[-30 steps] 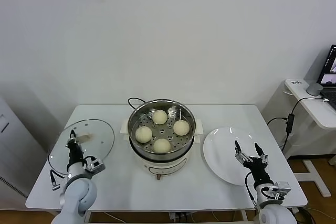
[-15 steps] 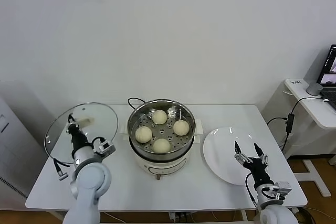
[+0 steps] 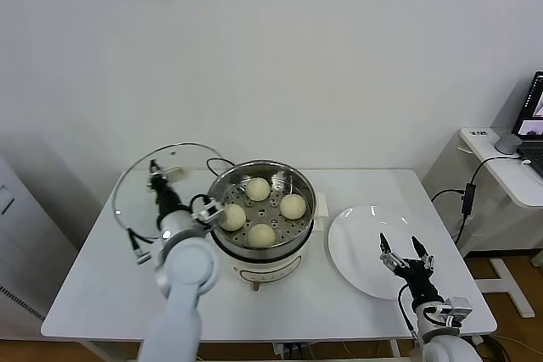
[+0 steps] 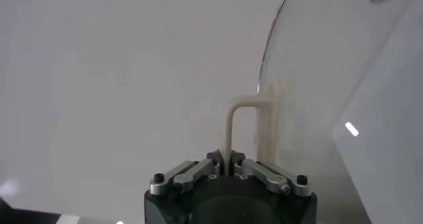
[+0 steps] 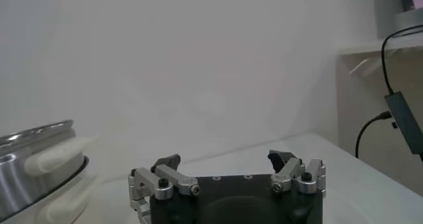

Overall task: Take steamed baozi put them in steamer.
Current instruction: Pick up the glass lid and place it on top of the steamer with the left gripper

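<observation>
table [image 3: 102, 286]: white, with the whole work spread across it; its left near part lies bare under the raised arm.
steamer [image 3: 260, 252]: shiny steel pot on a white base, at the table's middle, open at the top. In the right wrist view its steel rim and cream side handle show at the edge of the picture.
glass lid [image 3: 140, 184]: held up off the table, tilted on edge, just left of the steamer and a little farther back; its right rim comes close to the pot's left rim, whether it touches I cannot tell.
plate [image 3: 356, 243]: flat, white, nothing on it, just right of the steamer.
steamed baozi [image 3: 261, 234]: all four already lie on the perforated floor inside the steamer, one far, one left, one right, one near; none is left on the plate.
left gripper [image 4: 227, 169]: clamped together on the lid's cream loop handle [image 4: 246, 123], above the table's left part.
right gripper [image 3: 405, 260]: near right corner, over the plate's near edge, fingers spread wide with nothing between them, waiting.
key relation: the open pot lies to the right of the carried lid and lower; the left arm, holding the lid, is the nearer one.
judgement: the loading looks done, and the move in hand is probably to swing the lid right, level it and set it down centred on the rim.
risk: a tilted lid could catch the pot's left rim.
</observation>
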Robot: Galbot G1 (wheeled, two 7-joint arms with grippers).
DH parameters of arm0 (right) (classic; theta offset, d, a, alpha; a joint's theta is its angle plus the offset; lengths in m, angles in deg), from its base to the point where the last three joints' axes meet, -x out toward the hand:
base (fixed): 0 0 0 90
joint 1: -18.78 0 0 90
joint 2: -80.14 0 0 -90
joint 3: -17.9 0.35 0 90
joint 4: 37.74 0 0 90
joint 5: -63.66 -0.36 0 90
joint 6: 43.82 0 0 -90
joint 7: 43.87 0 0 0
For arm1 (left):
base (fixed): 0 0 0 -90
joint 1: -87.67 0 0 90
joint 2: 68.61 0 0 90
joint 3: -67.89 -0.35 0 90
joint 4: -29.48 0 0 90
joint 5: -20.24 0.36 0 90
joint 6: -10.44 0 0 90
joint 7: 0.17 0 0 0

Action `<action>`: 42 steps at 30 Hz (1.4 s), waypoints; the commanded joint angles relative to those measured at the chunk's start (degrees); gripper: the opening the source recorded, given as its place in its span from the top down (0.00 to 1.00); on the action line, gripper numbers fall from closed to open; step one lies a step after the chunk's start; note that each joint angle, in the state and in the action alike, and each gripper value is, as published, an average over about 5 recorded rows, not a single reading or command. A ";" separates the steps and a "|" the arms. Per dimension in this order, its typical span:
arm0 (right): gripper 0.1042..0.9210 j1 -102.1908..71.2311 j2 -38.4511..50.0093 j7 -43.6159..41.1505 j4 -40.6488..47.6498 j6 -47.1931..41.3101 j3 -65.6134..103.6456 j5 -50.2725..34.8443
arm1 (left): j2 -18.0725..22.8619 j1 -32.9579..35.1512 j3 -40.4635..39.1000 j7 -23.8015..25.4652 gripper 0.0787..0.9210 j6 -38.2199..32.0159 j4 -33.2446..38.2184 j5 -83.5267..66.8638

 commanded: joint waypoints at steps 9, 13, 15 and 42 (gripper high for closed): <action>0.12 -1.00 -1.16 -0.08 0.34 0.06 1.34 0.72 | 3.17 -5.41 -18.52 3.51 0.94 2.80 -7.85 0.12; 0.12 -1.05 -1.69 -0.19 0.73 0.27 1.23 1.21 | 3.17 -5.42 -20.24 1.91 0.94 2.80 -8.59 -3.55; 0.12 -1.02 -1.90 -0.21 0.88 0.34 1.16 1.41 | 3.17 -5.62 -20.84 0.80 0.94 2.80 -8.94 -6.01; 0.12 -0.91 -3.02 -0.49 1.46 0.75 1.13 2.65 | 3.17 -5.29 -20.48 -5.70 0.94 2.80 -11.37 -5.11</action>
